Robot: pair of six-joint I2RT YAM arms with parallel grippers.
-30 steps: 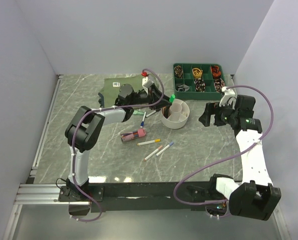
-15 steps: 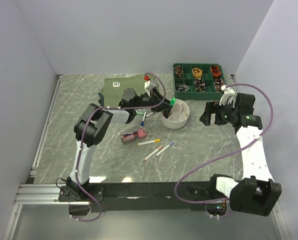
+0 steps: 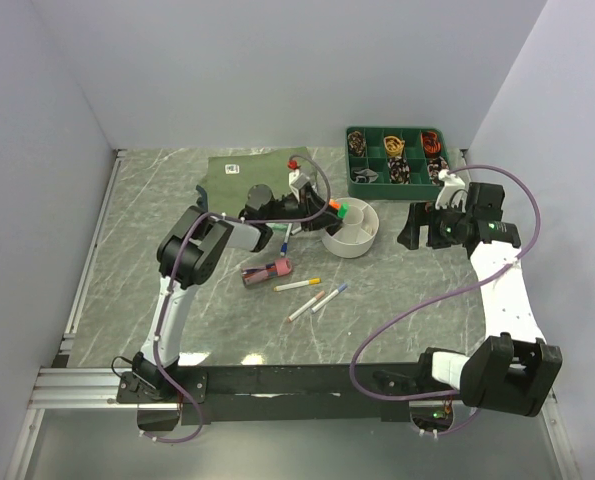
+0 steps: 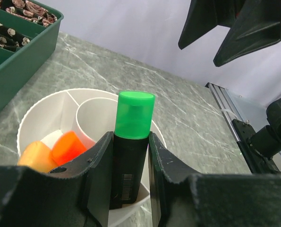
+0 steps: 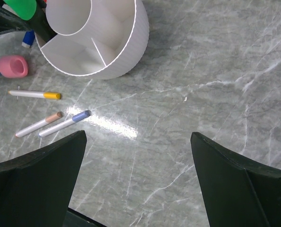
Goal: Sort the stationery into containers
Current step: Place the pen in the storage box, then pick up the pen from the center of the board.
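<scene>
Left wrist: left claw (image 4: 131, 144) clamps green-capped highlighter (image 4: 134, 111), lower end hidden; right claw (image 5: 138, 137) wide.

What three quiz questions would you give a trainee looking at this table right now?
1. True or false: the left end effector grips a green-capped highlighter.
2. Multiple choice: what lies inside the white tub? A. orange highlighters; B. scissors; C. a stapler.
3. Fill in the blank: the right end effector, hanging over bare table beside the tub, has its jaws ____.

Key: 1 true; 2 A; 3 open.
</scene>
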